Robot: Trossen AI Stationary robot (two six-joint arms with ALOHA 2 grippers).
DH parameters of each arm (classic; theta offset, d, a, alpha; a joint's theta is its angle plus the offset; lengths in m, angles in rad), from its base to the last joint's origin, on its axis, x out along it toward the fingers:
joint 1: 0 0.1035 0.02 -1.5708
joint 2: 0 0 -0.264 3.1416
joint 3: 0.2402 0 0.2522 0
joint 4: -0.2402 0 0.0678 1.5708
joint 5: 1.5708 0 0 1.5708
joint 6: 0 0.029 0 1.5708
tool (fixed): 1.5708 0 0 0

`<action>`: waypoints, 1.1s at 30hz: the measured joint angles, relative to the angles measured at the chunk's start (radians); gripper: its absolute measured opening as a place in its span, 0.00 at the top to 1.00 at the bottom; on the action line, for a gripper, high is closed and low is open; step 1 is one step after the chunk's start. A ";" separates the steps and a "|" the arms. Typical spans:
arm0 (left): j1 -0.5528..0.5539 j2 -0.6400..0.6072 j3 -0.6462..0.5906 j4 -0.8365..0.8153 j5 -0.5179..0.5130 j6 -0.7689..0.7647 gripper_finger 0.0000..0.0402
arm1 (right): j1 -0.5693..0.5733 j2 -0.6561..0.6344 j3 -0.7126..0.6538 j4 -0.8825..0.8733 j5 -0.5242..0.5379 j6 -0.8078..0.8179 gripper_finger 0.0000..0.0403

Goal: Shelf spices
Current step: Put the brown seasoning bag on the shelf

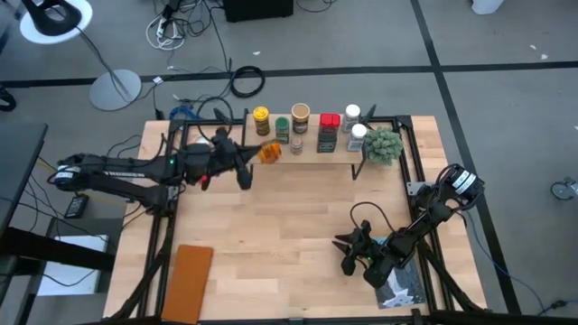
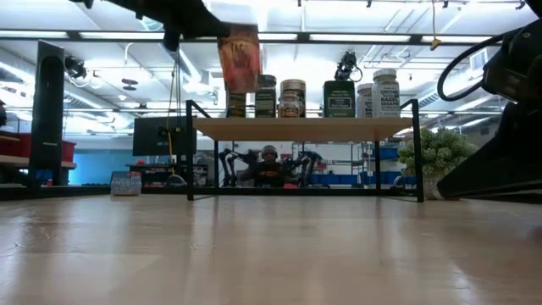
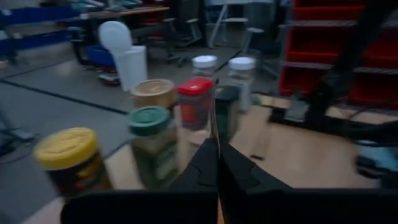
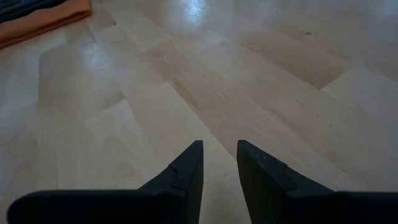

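Above the shelf's (image 1: 325, 153) left end, the left gripper (image 1: 256, 155) holds the flat packet (image 1: 270, 152) in closed jaws, its lower end below the jar tops. Right gripper (image 1: 348, 248) waits low, jaws slightly open.

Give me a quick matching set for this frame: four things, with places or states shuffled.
Things:
1. yellow-lidded jar
2. brown packet
3. right end effector
4. small plant

Places or states:
A. held above the shelf's left end
B. open, low over bare table
C. leftmost on the shelf
D. beside the shelf's right end

Pairs: 1-C, 2-A, 3-B, 4-D
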 joint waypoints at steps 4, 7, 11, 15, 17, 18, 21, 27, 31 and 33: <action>0.060 0.014 0.000 -0.004 0.004 0.014 1.00 | 0.000 0.000 0.000 0.000 0.000 -0.001 0.76; 0.100 0.016 0.000 -0.024 0.005 0.014 1.00 | 0.000 0.000 0.000 -0.001 0.001 -0.003 0.76; 0.140 0.016 -0.001 -0.070 0.033 0.009 1.00 | 0.000 0.000 0.000 -0.001 0.001 -0.011 0.76; 0.167 0.016 -0.023 -0.070 0.047 0.008 1.00 | 0.000 0.000 0.000 -0.001 0.005 -0.011 0.77; 0.177 0.016 -0.031 -0.064 0.047 0.007 1.00 | 0.000 0.000 0.000 -0.001 0.005 -0.011 0.77; 0.183 0.016 -0.033 -0.055 0.050 0.007 1.00 | 0.000 0.000 0.000 -0.001 0.005 -0.011 0.77; 0.206 0.016 -0.034 -0.056 0.091 0.014 1.00 | 0.000 0.000 0.000 -0.002 0.005 -0.011 0.77; 0.239 0.016 -0.034 -0.072 0.149 0.009 1.00 | 0.000 0.000 0.000 -0.001 0.004 -0.011 0.77; 0.249 0.015 -0.034 -0.114 0.156 0.010 1.00 | 0.000 0.000 0.000 -0.001 0.000 -0.010 0.77; 0.255 0.015 -0.034 -0.139 0.154 0.014 1.00 | 0.000 0.000 0.000 -0.001 -0.001 -0.010 0.78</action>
